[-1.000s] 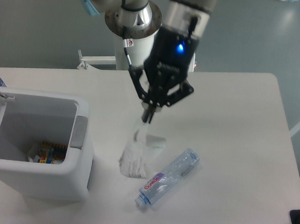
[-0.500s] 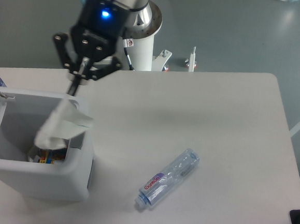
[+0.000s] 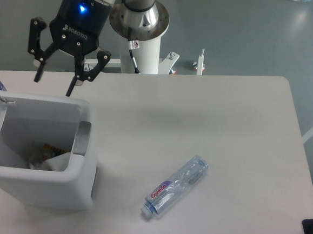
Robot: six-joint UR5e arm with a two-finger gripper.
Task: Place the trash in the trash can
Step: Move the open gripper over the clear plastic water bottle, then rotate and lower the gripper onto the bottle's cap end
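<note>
End effector: above rear rim of trash can, jaws spread wide, holding nothing; blue light on body.
Trash can: white, desk left, lid open at left edge; grey tab on right rim.
Packaging piece: pale, inside can w/ other litter.
Bottle: clear, purple-white label, lying on side on desk, well apart from can, right of it.

Trash can mouth open from above, tool over its back rim with fingers spread. Bottle lies alone on worktop, bare surface on all sides.
</note>
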